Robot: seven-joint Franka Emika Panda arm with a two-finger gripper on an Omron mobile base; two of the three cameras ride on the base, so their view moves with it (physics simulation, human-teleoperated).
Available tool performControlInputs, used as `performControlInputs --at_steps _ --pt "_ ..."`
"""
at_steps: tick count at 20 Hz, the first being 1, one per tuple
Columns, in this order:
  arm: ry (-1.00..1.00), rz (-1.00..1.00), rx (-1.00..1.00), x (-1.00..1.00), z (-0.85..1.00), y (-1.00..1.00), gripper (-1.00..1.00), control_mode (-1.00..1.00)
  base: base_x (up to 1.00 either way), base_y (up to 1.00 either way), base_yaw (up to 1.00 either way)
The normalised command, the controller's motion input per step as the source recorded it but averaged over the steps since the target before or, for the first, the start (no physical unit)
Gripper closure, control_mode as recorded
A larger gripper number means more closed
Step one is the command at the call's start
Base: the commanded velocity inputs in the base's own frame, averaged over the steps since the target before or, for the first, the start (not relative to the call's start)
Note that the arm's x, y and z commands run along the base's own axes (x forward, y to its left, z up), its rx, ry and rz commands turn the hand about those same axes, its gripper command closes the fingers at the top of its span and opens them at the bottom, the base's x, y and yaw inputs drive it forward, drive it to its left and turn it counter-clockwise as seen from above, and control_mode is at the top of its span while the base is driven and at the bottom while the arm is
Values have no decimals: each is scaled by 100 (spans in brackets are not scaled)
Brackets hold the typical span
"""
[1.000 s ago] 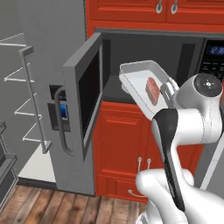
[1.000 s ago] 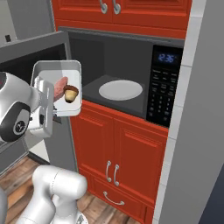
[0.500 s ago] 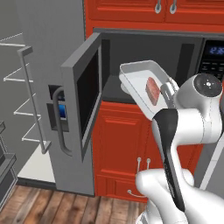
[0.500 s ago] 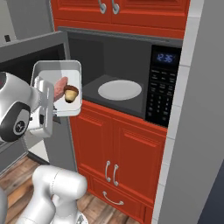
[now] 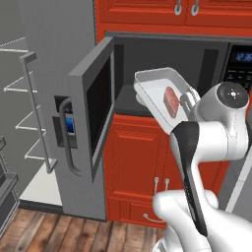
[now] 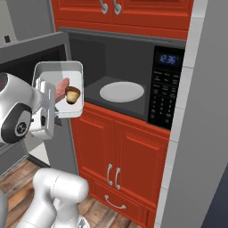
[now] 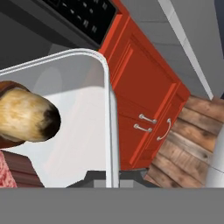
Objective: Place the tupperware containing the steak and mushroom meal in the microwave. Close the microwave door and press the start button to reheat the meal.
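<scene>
The tupperware (image 5: pixel 153 86) is held in the air, tilted, just in front of the left half of the microwave (image 5: pixel 162 56) opening. My gripper (image 5: pixel 189 101) is shut on the tray's near rim. In the tray lie the reddish steak (image 5: pixel 172 101) and, in the right base view, the brown mushroom (image 6: pixel 72 94) beside the steak (image 6: pixel 62 86). The microwave door (image 5: pixel 96 106) stands swung open to the left. In the hand view the mushroom (image 7: pixel 27 116) sits close on the tupperware (image 7: pixel 83 127) floor.
A white turntable plate (image 6: pixel 122 91) lies in the dark cavity. The black keypad (image 6: pixel 164 89) with blue display is right of it. Red cabinet doors (image 6: pixel 120 151) are below. A tall grey fridge door with bar handle (image 5: pixel 38 113) stands open at left, over wooden floor (image 5: pixel 54 231).
</scene>
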Motion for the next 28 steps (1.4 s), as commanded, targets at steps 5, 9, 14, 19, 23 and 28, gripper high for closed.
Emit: performControlInputs --at_steps 5,9,14,19,23,28 --pt "2 0 0 19 0 0 100 -100 0 0 0" --pt "6 0 0 23 -8 0 100 -100 0 0 0" --pt "10 0 0 19 -14 0 100 -100 0 0 0" --pt "14 0 0 21 -20 0 100 -100 0 0 0" --pt "6 0 0 24 -18 0 100 -100 0 0 0" --pt "0 -1 0 10 -10 -20 100 -100 0 0 0"
